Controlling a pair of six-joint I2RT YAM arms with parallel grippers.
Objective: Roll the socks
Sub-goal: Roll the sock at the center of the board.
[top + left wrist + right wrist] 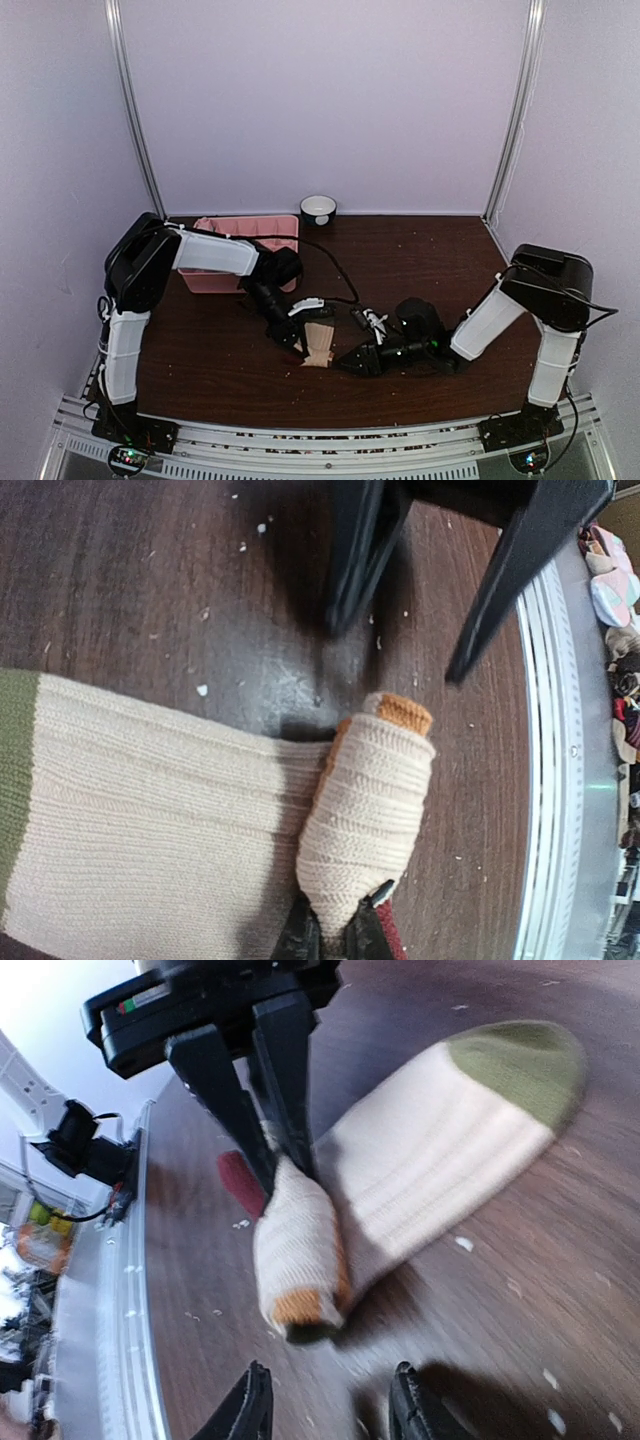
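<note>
A cream ribbed sock (pixel 320 343) with a green toe (pixel 520 1060) lies flat on the dark table. Its near end is rolled into a tight bundle (pixel 370 800) showing an orange band (pixel 300 1305), with a maroon patch (pixel 238 1178) beside it. My left gripper (pixel 340 942) is shut on one end of that roll, also seen from the right wrist as the left gripper (pixel 283 1172). At the roll's other end my right gripper (pixel 330 1380) stands open, a short gap away and holding nothing. In the left wrist view the right gripper (pixel 395 652) is beyond the roll.
A pink divided tray (pixel 250 222) sits at the back left, partly under the left arm. A small white-and-black bowl (pixel 318 208) stands by the back wall. The table's metal front rail (pixel 560 780) runs close to the roll. Crumbs dot the wood.
</note>
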